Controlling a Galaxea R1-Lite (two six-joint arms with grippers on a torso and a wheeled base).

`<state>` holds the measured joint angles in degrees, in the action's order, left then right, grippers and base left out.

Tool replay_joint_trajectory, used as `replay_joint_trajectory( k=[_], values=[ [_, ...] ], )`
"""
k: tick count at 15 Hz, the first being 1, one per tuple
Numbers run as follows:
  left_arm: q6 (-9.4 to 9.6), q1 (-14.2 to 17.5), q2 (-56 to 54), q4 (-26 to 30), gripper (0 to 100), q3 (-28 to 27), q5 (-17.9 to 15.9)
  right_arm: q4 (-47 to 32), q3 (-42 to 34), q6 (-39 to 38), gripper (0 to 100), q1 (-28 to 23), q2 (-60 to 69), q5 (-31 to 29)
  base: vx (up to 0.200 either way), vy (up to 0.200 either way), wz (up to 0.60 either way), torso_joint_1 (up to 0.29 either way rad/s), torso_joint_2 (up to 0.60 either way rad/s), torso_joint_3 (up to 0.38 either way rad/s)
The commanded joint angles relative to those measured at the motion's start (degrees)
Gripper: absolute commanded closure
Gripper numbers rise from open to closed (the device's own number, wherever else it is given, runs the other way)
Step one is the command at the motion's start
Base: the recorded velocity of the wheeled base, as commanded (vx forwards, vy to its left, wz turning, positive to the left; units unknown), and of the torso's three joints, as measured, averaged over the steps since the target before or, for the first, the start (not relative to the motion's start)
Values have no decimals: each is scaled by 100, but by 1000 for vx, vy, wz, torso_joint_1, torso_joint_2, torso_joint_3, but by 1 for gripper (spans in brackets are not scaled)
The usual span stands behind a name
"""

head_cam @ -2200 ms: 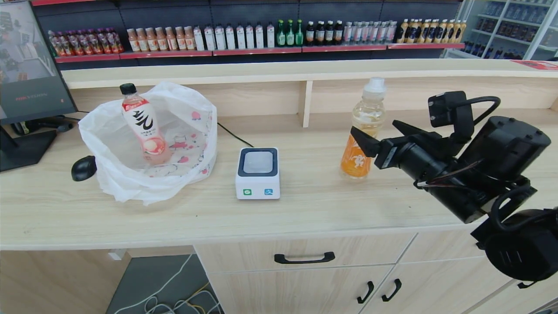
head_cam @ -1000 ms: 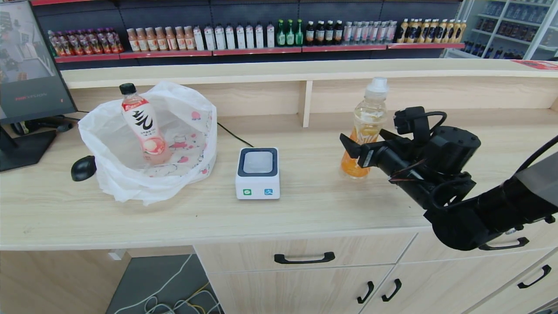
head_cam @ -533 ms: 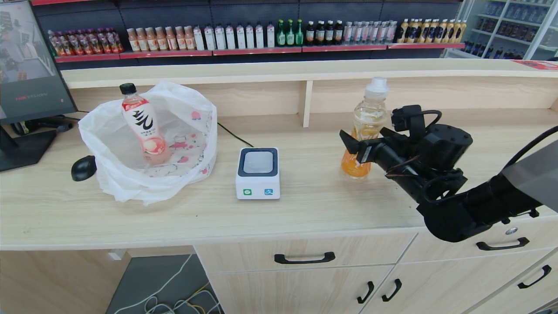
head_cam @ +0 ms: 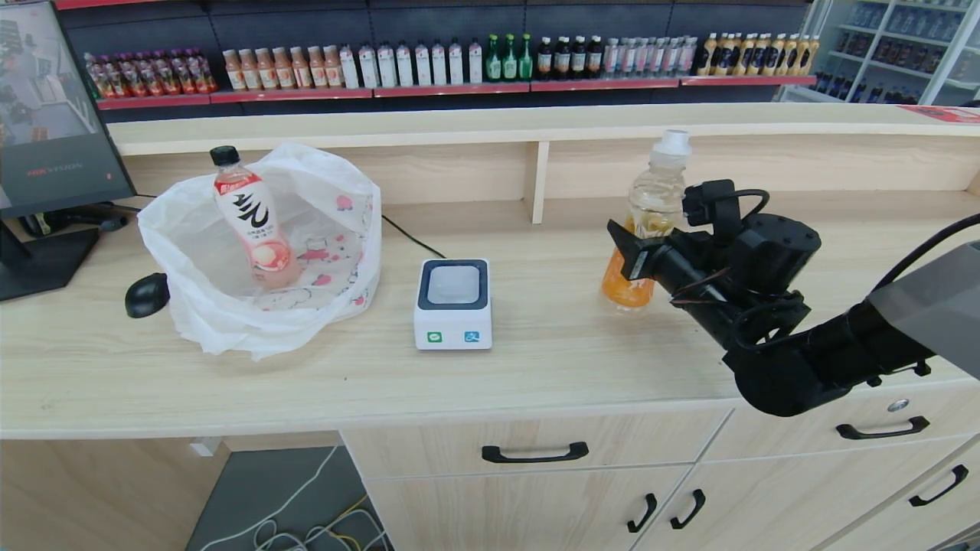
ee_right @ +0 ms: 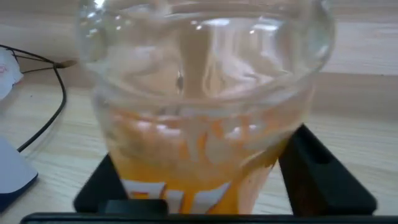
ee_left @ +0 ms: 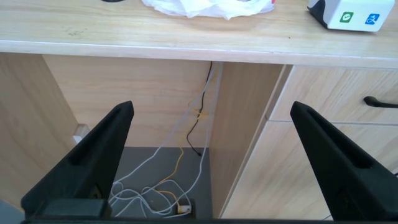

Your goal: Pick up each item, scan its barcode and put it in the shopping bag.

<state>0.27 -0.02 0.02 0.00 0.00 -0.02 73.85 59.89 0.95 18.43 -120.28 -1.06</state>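
R gripper (head_cam: 639,251) clamped on orange drink bottle (head_cam: 652,200), toward right end of counter (head_cam: 536,367).
Far finger hidden behind bottle; can't tell if the base is clear of the wood. L gripper (ee_left: 211,155) sits in front of counter edge, fingers wide apart, holding nothing. Scanner (head_cam: 453,303) mid-counter. Pink bottle (head_cam: 249,218) leans in shopping bag (head_cam: 344,260), base blurred by the plastic.

Bare counter (head_cam: 551,360) lies open between the orange bottle (head_cam: 647,222) at right and the shopping bag (head_cam: 260,306) at left, save the scanner (head_cam: 453,304) midway. The bag's mouth gapes upward, with a pink bottle (head_cam: 249,218) leaning inside. A raised ledge (head_cam: 459,126) walls the far side, seemingly just behind the orange bottle.
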Motion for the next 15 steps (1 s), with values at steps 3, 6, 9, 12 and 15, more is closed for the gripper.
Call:
replay_joint_trajectory(
  k=[3,6,9,12,15],
  values=[
    [0,-6,-2,0,0,0,-6,15,5,2,100,2,58,1,0,0,0,0,0,0],
    [0,2,-2,0,0,0,2,7,14,2,100,2,128,9,0,0,0,0,0,0],
    [0,2,-2,0,0,0,2,-20,22,2,100,2,251,9,0,0,0,0,0,0],
    [0,-6,-2,0,0,0,-6,-37,5,-69,100,2,480,9,0,0,0,0,0,0],
    [0,2,-2,0,0,0,-6,-143,-21,-86,100,11,814,9,0,0,0,0,0,0]
  ],
)
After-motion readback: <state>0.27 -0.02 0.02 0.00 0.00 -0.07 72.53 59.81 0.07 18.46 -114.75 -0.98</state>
